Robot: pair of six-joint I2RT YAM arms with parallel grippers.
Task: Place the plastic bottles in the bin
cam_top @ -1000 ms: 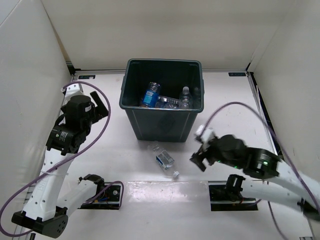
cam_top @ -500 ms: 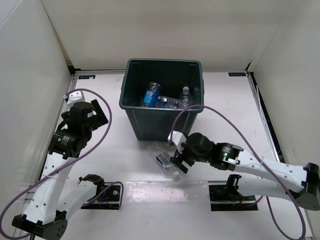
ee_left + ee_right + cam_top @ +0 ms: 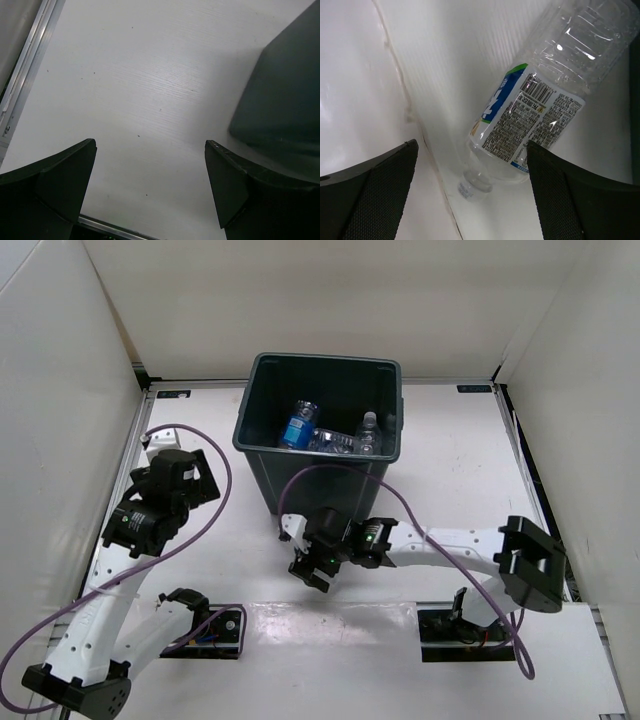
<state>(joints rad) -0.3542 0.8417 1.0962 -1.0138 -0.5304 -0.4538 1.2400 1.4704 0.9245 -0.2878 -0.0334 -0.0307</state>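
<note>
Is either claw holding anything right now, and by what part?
Nothing is held. The right claw is open over the bottle lying on the table; the left claw is open beside the bin.

We see a clear ribbed plastic bottle (image 3: 570, 45), glossy with bright glints, wrapped in a shiny printed film label (image 3: 530, 125). The white counter (image 3: 150, 75) looks matt with a fine linear grain. The dark grey-green plastic bin (image 3: 280, 100) is smooth and dull. Fingers (image 3: 370, 200) of the right hand (image 3: 471, 145) show a finely pebbled matt black; those of the left hand (image 3: 150, 142) look smooth matt black.
</note>
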